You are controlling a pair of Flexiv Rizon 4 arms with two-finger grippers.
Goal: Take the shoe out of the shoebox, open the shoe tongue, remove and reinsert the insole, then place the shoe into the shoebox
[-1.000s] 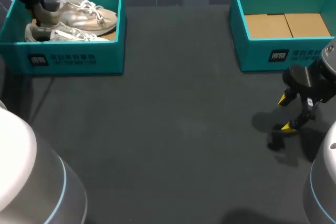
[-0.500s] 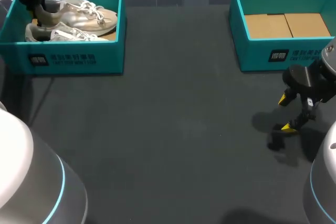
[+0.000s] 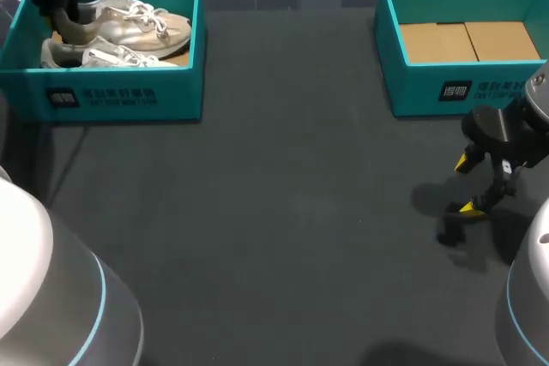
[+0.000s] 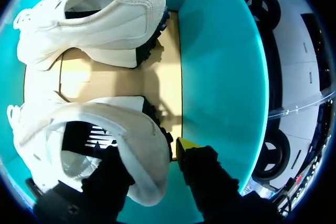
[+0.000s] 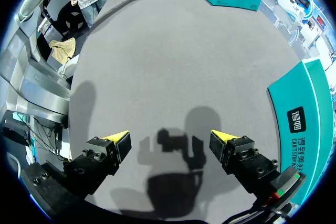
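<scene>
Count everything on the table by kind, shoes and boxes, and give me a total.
Shoes: 2, the far shoe and the near shoe, both in the left shoebox.
Shoeboxes: 2, that one and the right shoebox.
Total: 4.

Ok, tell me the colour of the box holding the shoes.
Teal; the shoebox shows best in the head view.

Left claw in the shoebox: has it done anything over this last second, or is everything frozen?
The left claw, around the heel of one shoe, has edged slightly downward and opened a little. The other shoe, the left shoebox, the right shoebox and the open right claw stayed put.
</scene>
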